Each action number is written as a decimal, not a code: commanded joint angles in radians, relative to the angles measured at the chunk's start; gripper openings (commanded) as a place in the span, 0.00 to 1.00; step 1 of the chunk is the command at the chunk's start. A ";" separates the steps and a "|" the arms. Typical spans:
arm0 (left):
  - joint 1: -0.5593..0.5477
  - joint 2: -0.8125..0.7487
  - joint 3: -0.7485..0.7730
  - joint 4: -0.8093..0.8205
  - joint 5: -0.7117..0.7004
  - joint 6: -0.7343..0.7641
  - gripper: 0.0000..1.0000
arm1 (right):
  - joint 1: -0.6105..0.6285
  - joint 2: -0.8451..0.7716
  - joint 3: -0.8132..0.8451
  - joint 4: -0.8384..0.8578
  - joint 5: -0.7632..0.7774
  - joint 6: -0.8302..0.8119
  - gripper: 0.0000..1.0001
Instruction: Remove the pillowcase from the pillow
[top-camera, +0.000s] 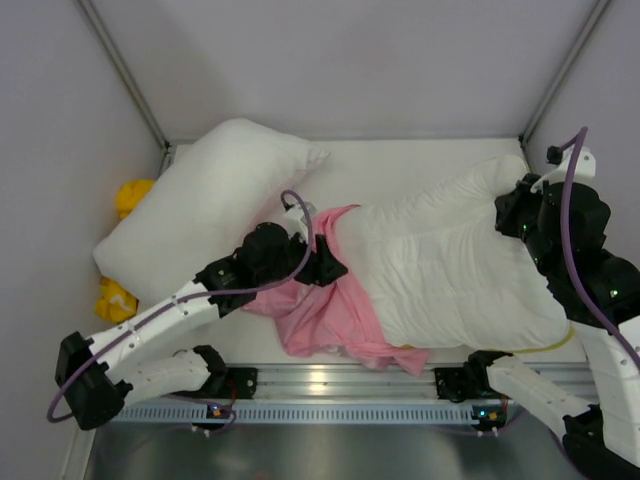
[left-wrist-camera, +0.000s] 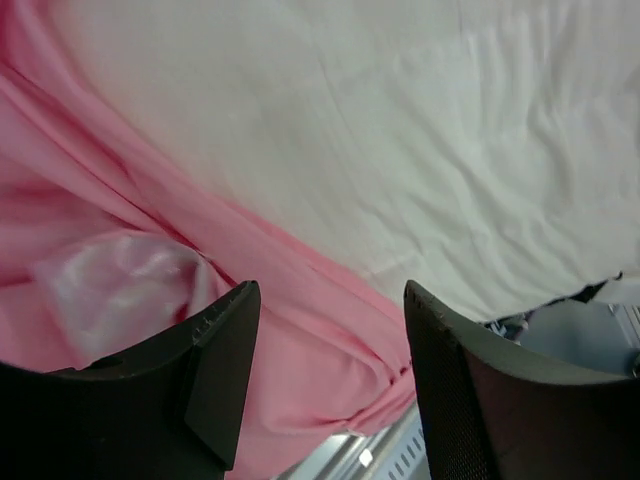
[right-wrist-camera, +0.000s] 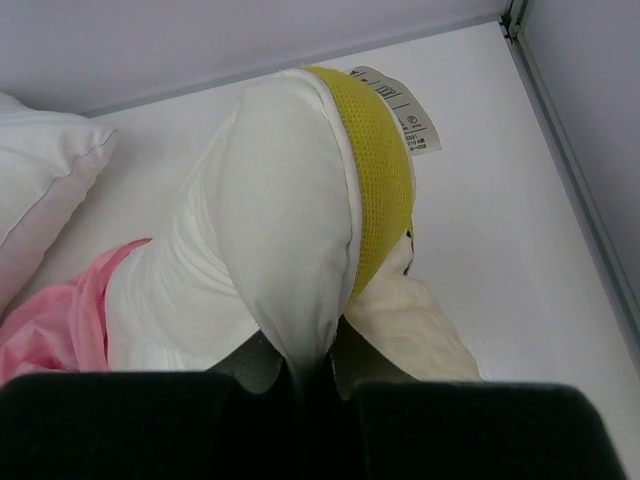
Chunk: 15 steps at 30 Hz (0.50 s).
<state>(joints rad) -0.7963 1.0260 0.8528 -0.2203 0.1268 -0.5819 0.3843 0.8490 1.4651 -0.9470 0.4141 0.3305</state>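
Note:
The white pillow (top-camera: 450, 260) with a yellow mesh band (right-wrist-camera: 380, 170) lies across the middle and right of the table, mostly bare. The pink pillowcase (top-camera: 320, 310) is bunched around its left end and spills toward the front rail. My left gripper (top-camera: 325, 262) hovers over the case's edge where pink meets white; in the left wrist view (left-wrist-camera: 330, 380) its jaws stand wide apart with pink fabric (left-wrist-camera: 300, 330) below and nothing between them. My right gripper (top-camera: 520, 215) is shut on the pillow's right corner (right-wrist-camera: 300, 330), pinching white fabric beside the yellow band.
A second plain white pillow (top-camera: 200, 210) lies at the back left. Yellow cloth (top-camera: 130, 195) sits beyond the table's left edge. The metal front rail (top-camera: 340, 385) runs along the near edge. A wall post (right-wrist-camera: 570, 150) borders the right side.

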 joint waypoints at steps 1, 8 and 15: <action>-0.108 0.064 -0.067 0.132 0.056 -0.136 0.63 | 0.010 -0.024 0.005 0.155 -0.014 0.033 0.00; -0.228 0.206 -0.086 0.202 -0.022 -0.164 0.62 | 0.010 -0.037 0.008 0.157 -0.047 0.024 0.00; -0.257 0.233 -0.147 0.203 -0.096 -0.173 0.57 | 0.011 -0.047 0.027 0.154 -0.043 0.008 0.00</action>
<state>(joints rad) -1.0458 1.2549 0.7326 -0.0711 0.0803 -0.7380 0.3843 0.8223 1.4528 -0.9279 0.3695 0.3347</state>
